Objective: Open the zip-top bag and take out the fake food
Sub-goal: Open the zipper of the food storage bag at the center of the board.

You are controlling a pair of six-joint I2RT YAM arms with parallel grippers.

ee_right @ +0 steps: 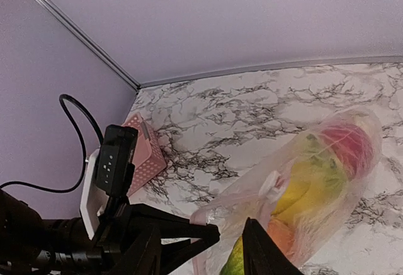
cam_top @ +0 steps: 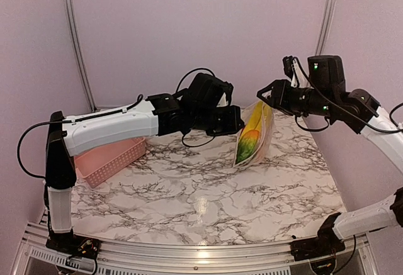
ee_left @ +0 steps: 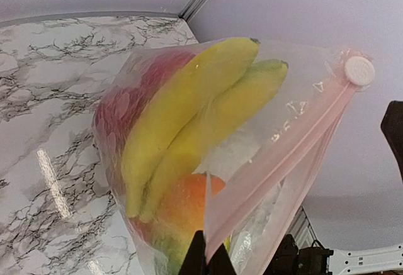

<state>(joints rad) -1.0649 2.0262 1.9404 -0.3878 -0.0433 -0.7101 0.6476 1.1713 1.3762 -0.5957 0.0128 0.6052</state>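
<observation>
We judge the zip-top bag, upright right of centre in the top view, limp, slick and bottom-heavy with fake food, so while our left gripper pinches its pink seal, the spread right gripper should take the opposite lip.

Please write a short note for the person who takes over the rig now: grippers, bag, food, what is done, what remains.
Left gripper: shut on the zip-top bag at its pink zip strip, holding it up on edge.
Right gripper: open, fingers near the bag's top corner.
Fake food: all inside the bag.
Done: bag gripped.
Left: zip looks open; take the food out.
</observation>
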